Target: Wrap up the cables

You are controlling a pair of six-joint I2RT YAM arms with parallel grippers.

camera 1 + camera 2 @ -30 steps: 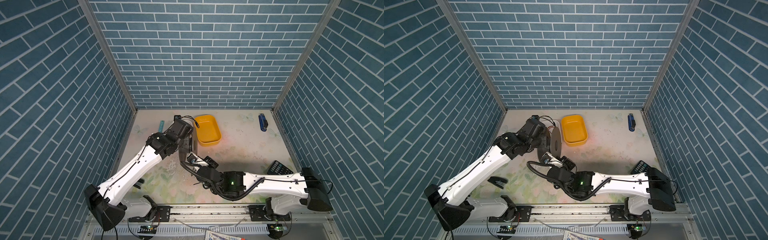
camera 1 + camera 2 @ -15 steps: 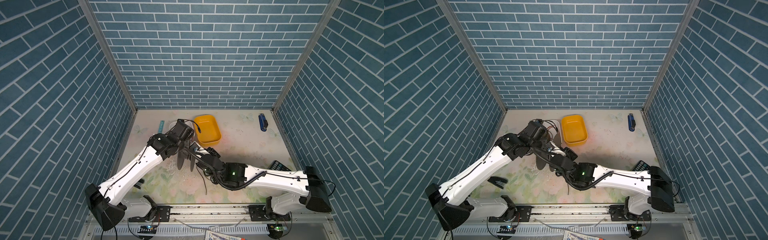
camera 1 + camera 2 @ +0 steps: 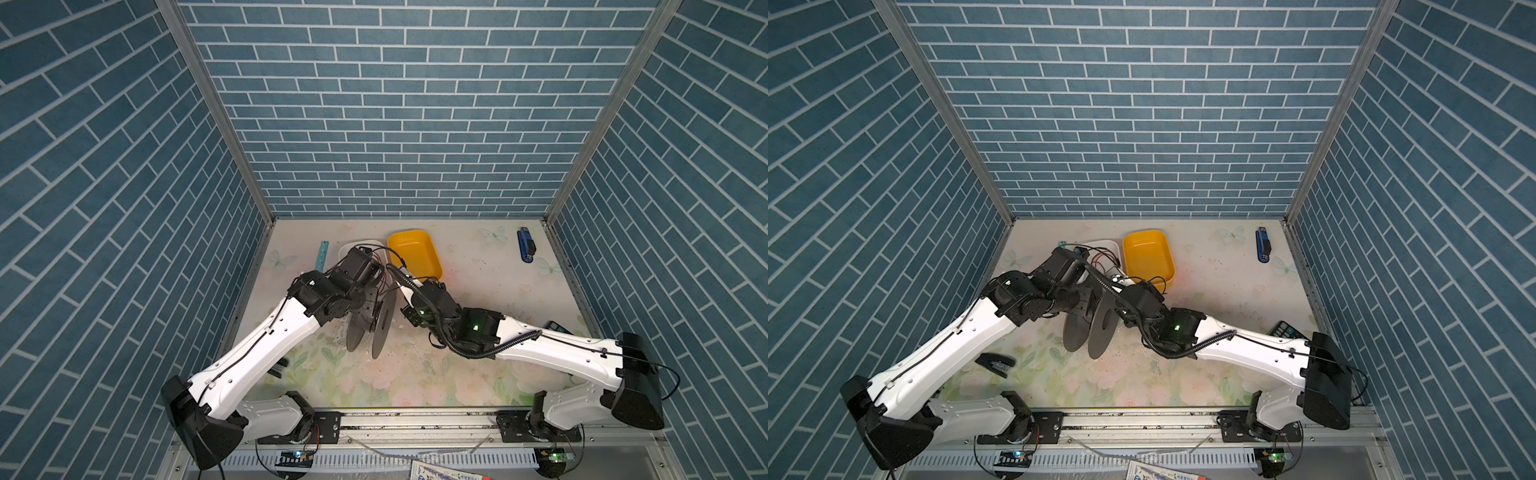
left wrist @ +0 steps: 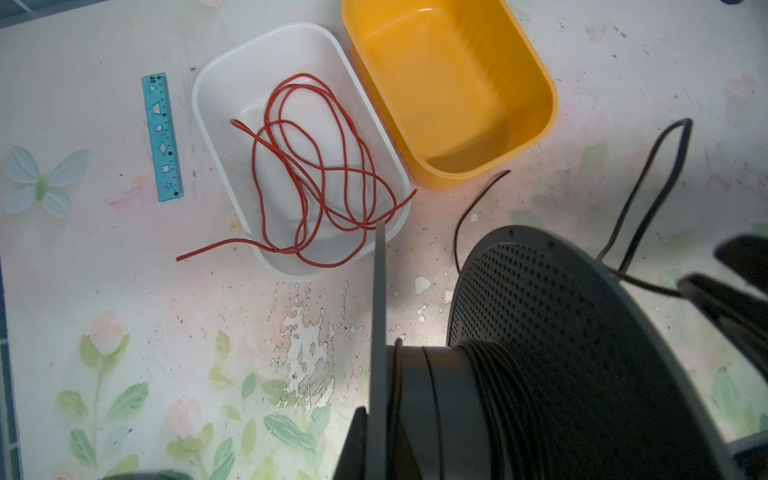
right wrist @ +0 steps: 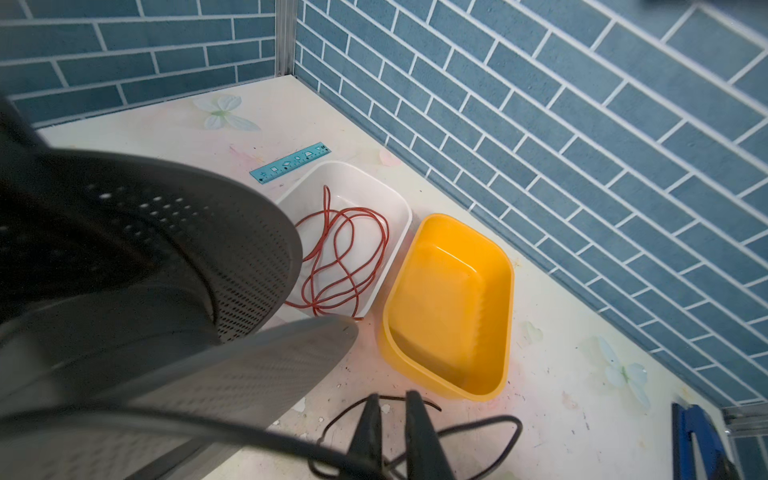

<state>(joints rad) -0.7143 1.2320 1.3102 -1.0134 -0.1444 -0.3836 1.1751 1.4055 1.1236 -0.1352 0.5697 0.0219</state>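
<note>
A black spool hangs in the air over the table's middle. My left gripper is shut on its thin flange. The black cable is partly wound on the hub, and the rest lies in loose loops on the table before the yellow bin. My right gripper sits beside the spool on its right, over those loops. Its jaws stand slightly apart, open, with the cable running in between them near their base.
A white bin holding red wire and an empty yellow bin stand at the back. A blue ruler lies left of them. A blue stapler, a black stapler and a calculator lie around.
My right arm swung from the front of the spool toward the back beside the yellow bin, and its jaws parted a little. The left gripper kept its hold on the spool.
</note>
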